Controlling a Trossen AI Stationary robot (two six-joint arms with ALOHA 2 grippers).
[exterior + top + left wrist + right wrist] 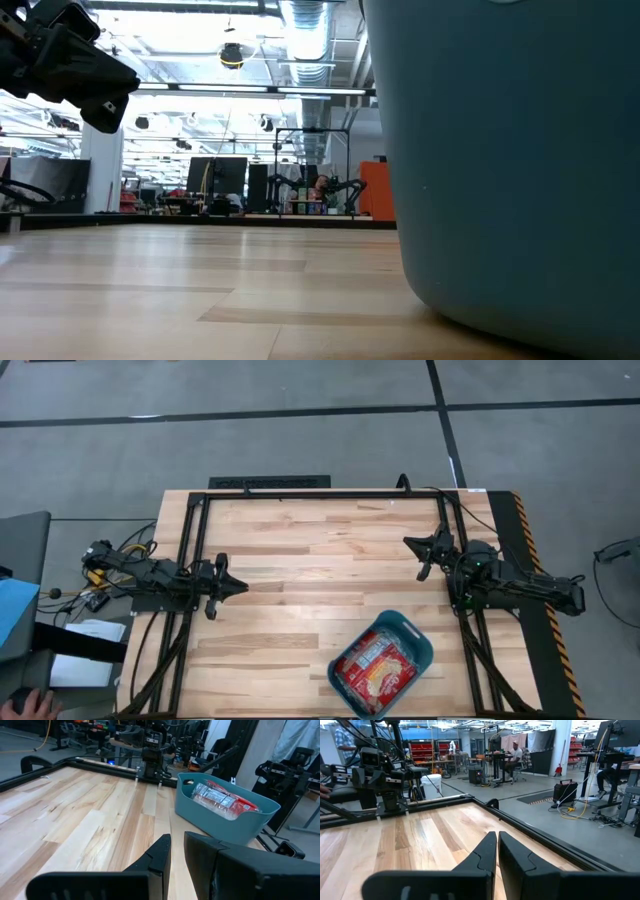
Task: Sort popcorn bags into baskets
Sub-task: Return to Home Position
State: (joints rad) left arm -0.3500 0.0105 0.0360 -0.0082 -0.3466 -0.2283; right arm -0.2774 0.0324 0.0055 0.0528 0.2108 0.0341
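The teal-blue basket stands on the wooden table near its front edge, right of centre. Red popcorn bags with pale labels lie piled inside it. The left wrist view shows the basket and the bags from the side. In the low view the basket's wall fills the right half. My left gripper hovers level at the table's left edge, shut and holding nothing. My right gripper hovers level at the right edge, also shut and holding nothing. Both are far from the basket.
A black frame rail runs round the tabletop. Bare wood lies between the two arms and behind the basket. A person's hand shows off the table at the near left. People sit in the room beyond.
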